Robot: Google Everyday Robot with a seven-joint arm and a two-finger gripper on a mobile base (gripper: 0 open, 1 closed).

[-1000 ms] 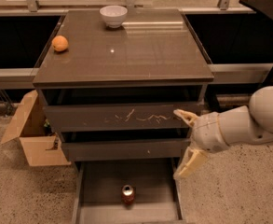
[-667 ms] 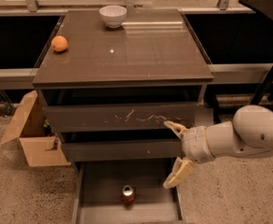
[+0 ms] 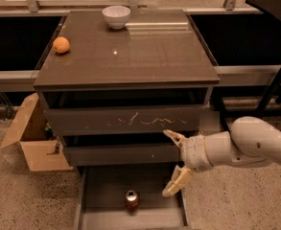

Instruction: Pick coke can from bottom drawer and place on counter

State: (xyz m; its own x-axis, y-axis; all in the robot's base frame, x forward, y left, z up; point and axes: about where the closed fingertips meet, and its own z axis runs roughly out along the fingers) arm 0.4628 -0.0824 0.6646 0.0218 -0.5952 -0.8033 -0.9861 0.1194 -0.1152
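The fingers (image 3: 177,181) are spread wide with nothing between them: one points up and left in front of the middle drawer (image 3: 116,154), the other hangs down over the right part of the open bottom drawer (image 3: 101,188). The gripper (image 3: 171,161) sits to the right of the cabinet's centre line, above and to the right of the can (image 3: 132,200) and apart from it. Behind it the pale arm (image 3: 255,145) runs off to the right edge of the view.

The can stands upright on the floor of the bottom drawer, near the middle and towards its front edge, silver top showing. Above the middle drawer is the top drawer (image 3: 130,120), its front marked with pale scratches. The counter (image 3: 140,56) carries an orange (image 3: 61,45) near its left edge and a white bowl (image 3: 116,16) at the back. An open cardboard box (image 3: 29,140) sits on the floor to the left of the cabinet.
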